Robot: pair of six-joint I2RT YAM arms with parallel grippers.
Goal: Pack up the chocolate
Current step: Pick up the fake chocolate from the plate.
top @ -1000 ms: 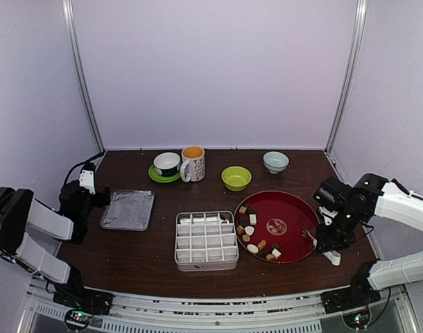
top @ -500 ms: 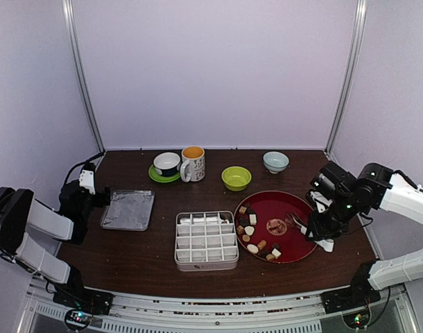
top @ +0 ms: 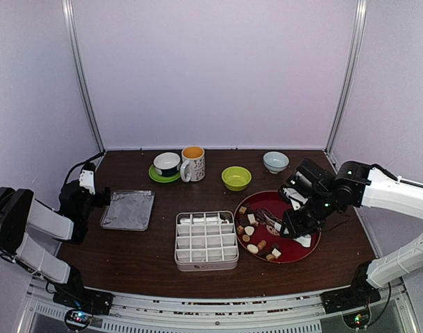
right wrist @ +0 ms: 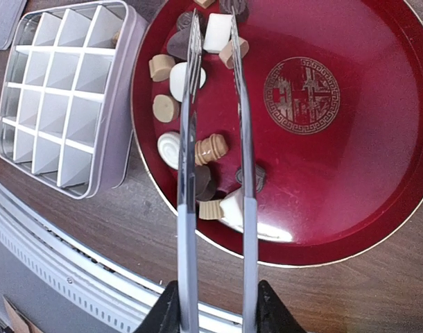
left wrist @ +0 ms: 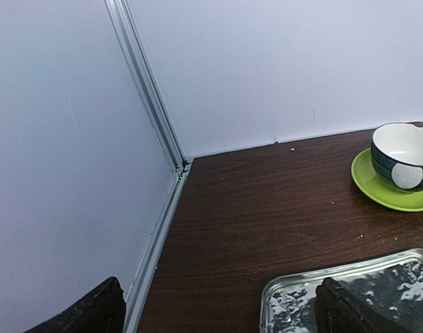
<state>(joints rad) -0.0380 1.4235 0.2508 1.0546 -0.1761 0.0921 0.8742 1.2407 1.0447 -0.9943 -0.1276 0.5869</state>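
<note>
The chocolate [top: 251, 232], small brown, dark and cream pieces, lies along the left side of a round red tray [top: 298, 202]. In the right wrist view the chocolate [right wrist: 211, 148] is spread over the same side of the red tray [right wrist: 350, 173]. My right gripper [top: 295, 226] [right wrist: 215, 303] is shut on metal tongs [right wrist: 188, 139]. The two tong arms stand apart and reach over the sweets. A white divided box [top: 206, 240] [right wrist: 59, 90] sits left of the tray, most of its cells empty. My left gripper [top: 100, 198] [left wrist: 222, 312] is open and empty by a foil tray [top: 128, 209].
A cup on a green saucer [top: 167, 165], a mug [top: 193, 163], a green bowl [top: 236, 177] and a pale bowl [top: 275, 161] line the back of the table. The foil tray [left wrist: 378, 284] and the cup [left wrist: 404, 156] show in the left wrist view.
My right arm has swung left with the tongs, from the tray's right rim to above the sweets. The left arm has not moved.
</note>
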